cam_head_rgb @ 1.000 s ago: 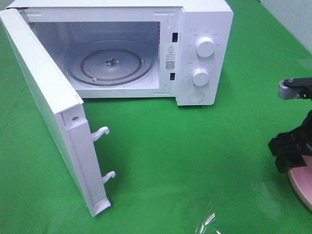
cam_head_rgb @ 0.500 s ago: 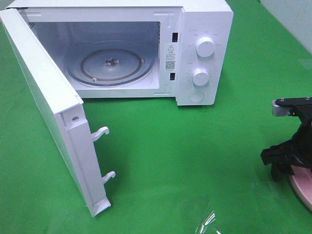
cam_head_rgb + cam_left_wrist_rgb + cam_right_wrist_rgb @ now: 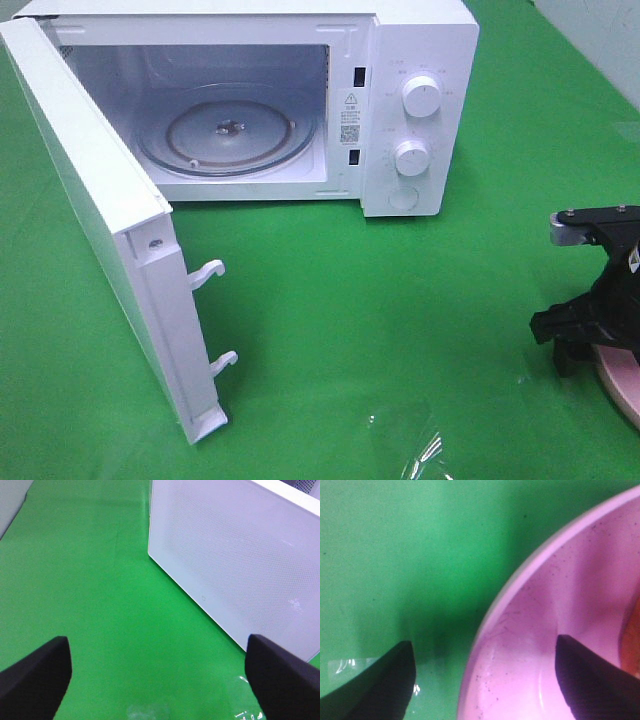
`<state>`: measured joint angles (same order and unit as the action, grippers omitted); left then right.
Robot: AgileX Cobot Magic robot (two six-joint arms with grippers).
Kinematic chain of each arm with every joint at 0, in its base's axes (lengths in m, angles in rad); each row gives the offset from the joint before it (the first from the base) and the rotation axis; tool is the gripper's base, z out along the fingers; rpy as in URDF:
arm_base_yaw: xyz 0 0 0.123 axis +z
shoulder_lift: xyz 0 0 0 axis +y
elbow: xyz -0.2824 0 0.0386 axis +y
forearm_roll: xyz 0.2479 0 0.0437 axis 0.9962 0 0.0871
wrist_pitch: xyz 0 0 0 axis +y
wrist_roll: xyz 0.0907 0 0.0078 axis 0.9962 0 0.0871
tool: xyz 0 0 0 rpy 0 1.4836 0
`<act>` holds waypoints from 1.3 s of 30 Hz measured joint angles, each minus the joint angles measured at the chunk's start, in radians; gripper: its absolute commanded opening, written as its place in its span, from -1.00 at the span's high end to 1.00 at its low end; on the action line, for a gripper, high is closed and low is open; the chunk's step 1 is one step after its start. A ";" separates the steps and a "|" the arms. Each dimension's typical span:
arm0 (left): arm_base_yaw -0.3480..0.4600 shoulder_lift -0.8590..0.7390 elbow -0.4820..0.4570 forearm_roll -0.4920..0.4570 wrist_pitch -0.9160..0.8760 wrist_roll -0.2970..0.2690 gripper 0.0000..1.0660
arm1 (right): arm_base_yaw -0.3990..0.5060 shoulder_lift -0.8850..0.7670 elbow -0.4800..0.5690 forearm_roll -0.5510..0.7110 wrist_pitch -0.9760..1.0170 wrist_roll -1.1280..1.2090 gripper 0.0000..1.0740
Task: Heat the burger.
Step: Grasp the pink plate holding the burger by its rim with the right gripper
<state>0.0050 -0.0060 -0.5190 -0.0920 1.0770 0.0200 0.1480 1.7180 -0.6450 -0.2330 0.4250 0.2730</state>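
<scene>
Burger [image 3: 633, 645]: only blurred orange-brown sliver at right wrist frame edge, rest cut off.
Pink plate [image 3: 618, 385]: mostly beyond exterior view's right edge, near rim partly under right gripper [image 3: 578, 345].
Right gripper: cropped by same edge, fingertips indistinct there.
Left gripper [image 3: 160, 680]: fingers out of view.
Microwave [image 3: 420, 60]: top cropped; dial markings and sticker text too small to read.
Microwave door [image 3: 235, 565]: runs out of left wrist frame.
Shiny clear patch [image 3: 428, 452] on table [image 3: 350, 300]: blurred, nature unclear.
</scene>
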 measured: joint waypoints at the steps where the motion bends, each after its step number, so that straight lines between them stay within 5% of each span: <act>1: 0.000 0.000 0.000 0.000 0.000 0.000 -0.61 | 0.000 0.000 0.000 -0.001 0.000 0.001 -0.27; 16: 0.000 0.000 0.000 0.000 0.000 0.000 -0.61 | 0.000 0.001 0.000 0.009 -0.007 0.035 0.99; 33: 0.000 0.000 0.000 0.000 0.000 0.000 -0.61 | 0.006 0.001 -0.003 0.012 0.018 0.044 1.00; 39: 0.000 0.000 0.000 0.000 0.000 0.000 -0.61 | 0.073 0.002 -0.003 -0.069 0.069 0.098 1.00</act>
<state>0.0050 -0.0060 -0.5190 -0.0920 1.0770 0.0200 0.2210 1.7200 -0.6480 -0.3020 0.4940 0.3710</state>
